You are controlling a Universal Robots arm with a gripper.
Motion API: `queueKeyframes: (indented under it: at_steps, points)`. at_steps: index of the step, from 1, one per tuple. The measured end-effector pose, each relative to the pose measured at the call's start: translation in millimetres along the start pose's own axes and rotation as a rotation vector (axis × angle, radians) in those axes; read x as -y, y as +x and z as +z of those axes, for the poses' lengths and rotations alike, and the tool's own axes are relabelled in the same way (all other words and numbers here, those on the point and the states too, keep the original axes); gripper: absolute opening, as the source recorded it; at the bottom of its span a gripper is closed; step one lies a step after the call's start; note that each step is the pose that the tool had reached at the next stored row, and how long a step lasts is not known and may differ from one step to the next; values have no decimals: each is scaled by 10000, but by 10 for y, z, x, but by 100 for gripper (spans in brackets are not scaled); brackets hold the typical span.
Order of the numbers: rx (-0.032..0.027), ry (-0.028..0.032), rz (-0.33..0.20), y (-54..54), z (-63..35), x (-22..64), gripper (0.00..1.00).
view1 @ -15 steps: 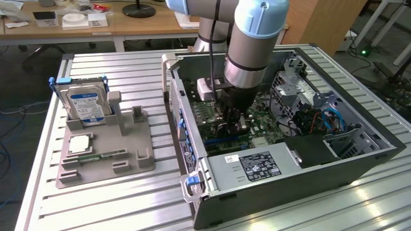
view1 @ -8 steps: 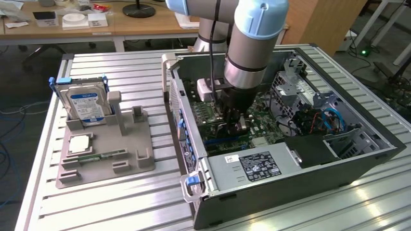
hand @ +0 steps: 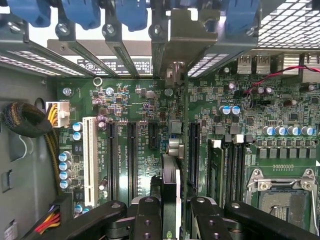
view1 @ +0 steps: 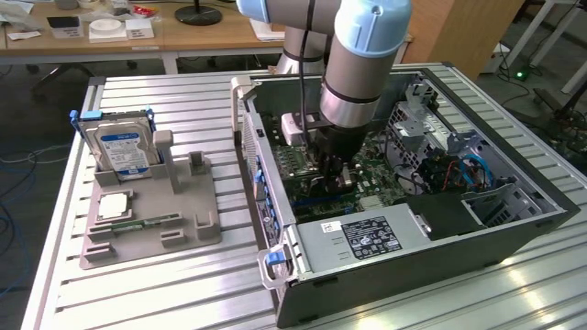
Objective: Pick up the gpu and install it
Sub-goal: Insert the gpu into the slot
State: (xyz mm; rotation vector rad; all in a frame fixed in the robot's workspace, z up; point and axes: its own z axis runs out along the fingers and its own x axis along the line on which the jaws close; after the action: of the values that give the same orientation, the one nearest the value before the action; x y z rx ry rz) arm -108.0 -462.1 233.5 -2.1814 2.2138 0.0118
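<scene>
gpu [hand: 171, 190] is being gripped edge-on between the gripper [hand: 172, 220] fingers, jaws partly closed on it. It is being held upright inside the open PC case [view1: 513, 237], over the green motherboard [hand: 135, 100], in line with the black expansion slots [hand: 132, 155]; contact with a slot cannot be told.

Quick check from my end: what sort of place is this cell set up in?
Most likely a robotics lab or test workshop. An open computer case lies on a slotted aluminium table, a grey fixture presents a hard drive, and desks stand behind.
</scene>
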Motion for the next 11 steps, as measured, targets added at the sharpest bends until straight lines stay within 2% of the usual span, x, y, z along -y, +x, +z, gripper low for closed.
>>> queueKeyframes:
  at_steps: [11]
  points:
    - [2,1,0,0,20,-1,27]
